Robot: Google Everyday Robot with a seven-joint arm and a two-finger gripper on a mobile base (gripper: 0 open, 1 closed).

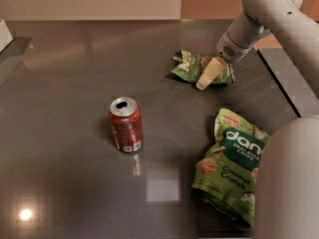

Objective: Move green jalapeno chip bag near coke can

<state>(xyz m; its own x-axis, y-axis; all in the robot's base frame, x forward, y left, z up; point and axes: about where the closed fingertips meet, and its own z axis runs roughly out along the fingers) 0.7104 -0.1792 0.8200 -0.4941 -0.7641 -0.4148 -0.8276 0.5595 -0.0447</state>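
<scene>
The green jalapeno chip bag (191, 65) lies crumpled on the dark table (70, 83), at the back right of centre. My gripper (204, 81) comes down from the upper right and rests at the bag's front middle, touching it. The coke can (125, 126) stands upright to the left of centre, red with a silver top and a white label patch. It is well apart from the bag, nearer the camera and to the left.
The larger bright green "dang Coconut Crunch" bag (230, 166) lies at the front right. My arm's pale link (288, 183) fills the lower right corner and covers part of that bag. A white object (4, 34) sits at the far left edge. A darker strip (291, 86) borders the table on the right.
</scene>
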